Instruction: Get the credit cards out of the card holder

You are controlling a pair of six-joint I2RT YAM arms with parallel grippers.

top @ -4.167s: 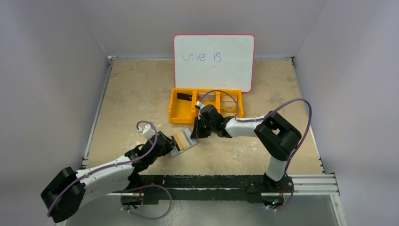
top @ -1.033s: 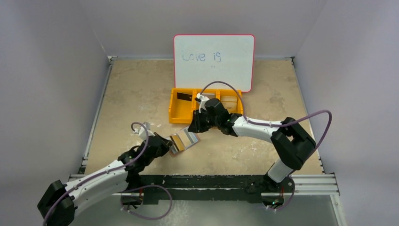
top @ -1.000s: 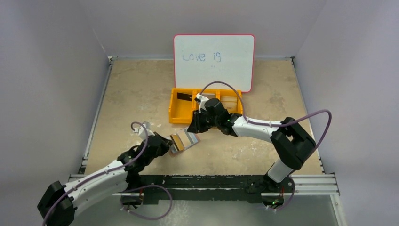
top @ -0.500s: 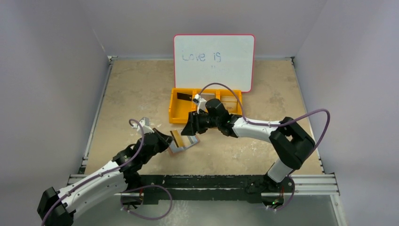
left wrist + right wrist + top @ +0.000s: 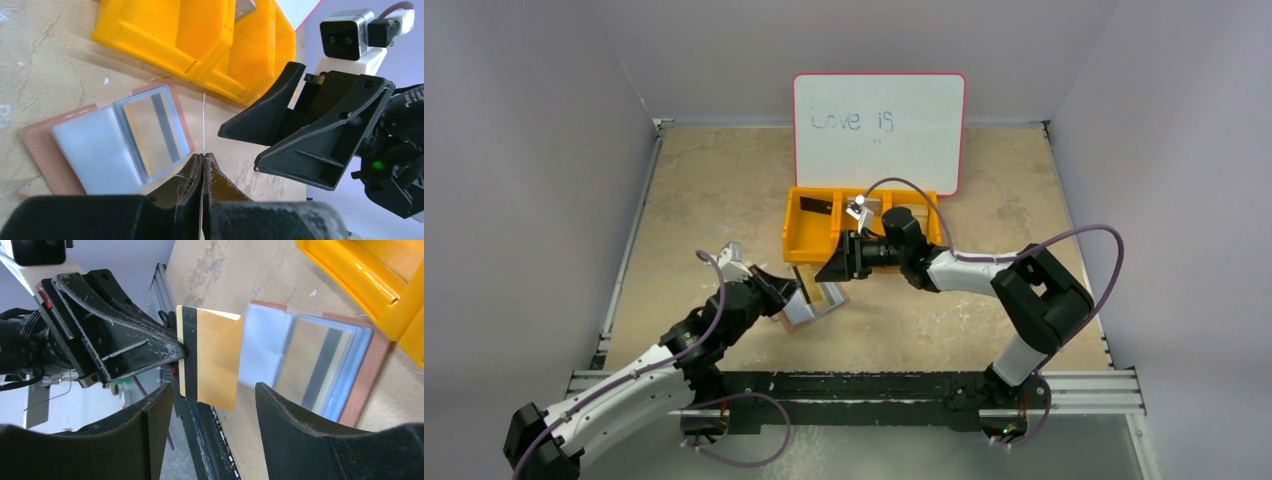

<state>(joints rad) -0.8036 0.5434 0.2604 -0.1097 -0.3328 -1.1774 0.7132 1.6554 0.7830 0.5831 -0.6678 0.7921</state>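
The gold card (image 5: 210, 357), with a black stripe along one long edge, is clear of the card holder (image 5: 47, 150) and raised above the tabletop (image 5: 714, 190); the left wrist view shows it edge-on as a thin line. The left gripper (image 5: 202, 162) is clamped on the striped edge of this card, with its jaws pressed together. The card holder lies open and flat on the tabletop just in front of the near left corner of the orange tray (image 5: 802, 238), with its brown cover down and its clear pockets facing up. One pocket contains a striped card (image 5: 150, 132), beige with a dark band. The right gripper (image 5: 832, 268) is positioned facing the gold card with its jaws spread apart and holds nothing; the card's free end sits between its fingers (image 5: 300, 425) without visible contact. A black card (image 5: 816, 206) lies in the left compartment of the tray. A whiteboard (image 5: 879, 130) stands behind the tray at the far edge.
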